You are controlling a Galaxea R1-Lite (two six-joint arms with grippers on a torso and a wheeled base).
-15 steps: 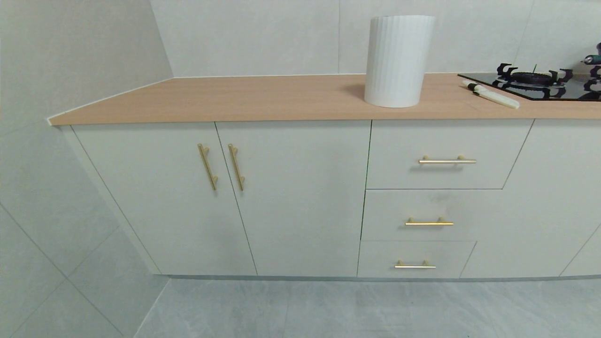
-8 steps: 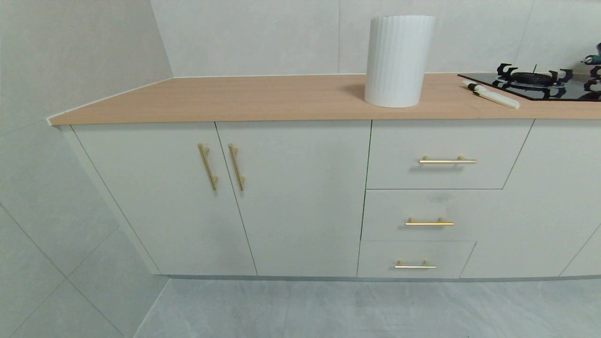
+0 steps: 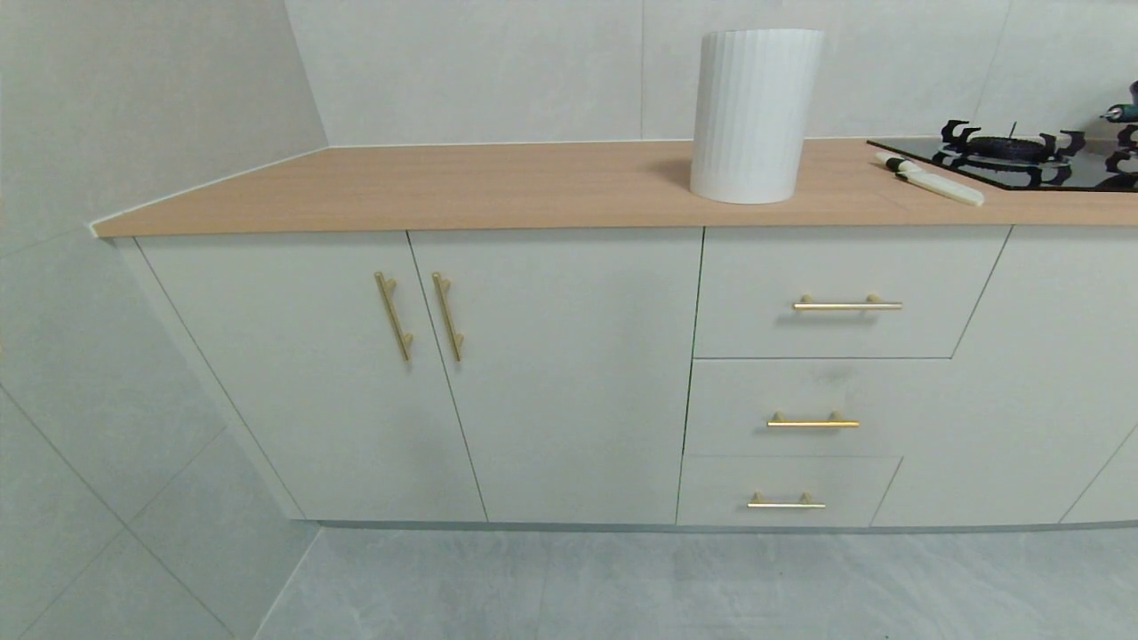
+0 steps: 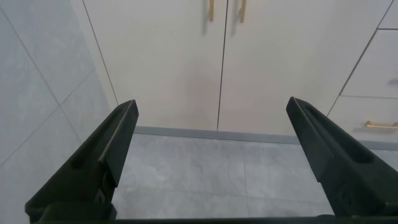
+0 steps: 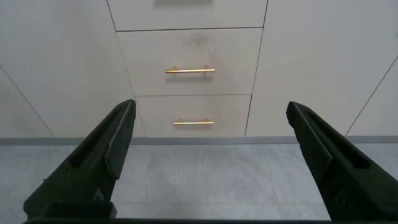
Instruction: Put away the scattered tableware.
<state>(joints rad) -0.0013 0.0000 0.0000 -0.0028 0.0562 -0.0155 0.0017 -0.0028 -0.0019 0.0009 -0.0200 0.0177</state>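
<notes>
Right end effector (image 5: 210, 109) is hanging spread wide, empty, facing cabinet drawers (image 5: 193, 53); two gold handles (image 5: 189, 70) are showing between its fingers (image 5: 106, 155), grey tiled floor (image 5: 205, 177) running under the cabinet.

Wooden countertop (image 3: 498, 182): ribbed canister (image 3: 754, 116), white utensil (image 3: 932, 180)

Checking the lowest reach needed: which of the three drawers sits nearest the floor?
The bottom drawer, just above the floor; the middle drawer and top drawer stack above it, under the countertop.

Head cam high, looks down at cabinet (image 3: 551, 373) front. L wrist cam low, faces doors (image 4: 161, 62); R wrist, drawers (image 5: 189, 53).
</notes>
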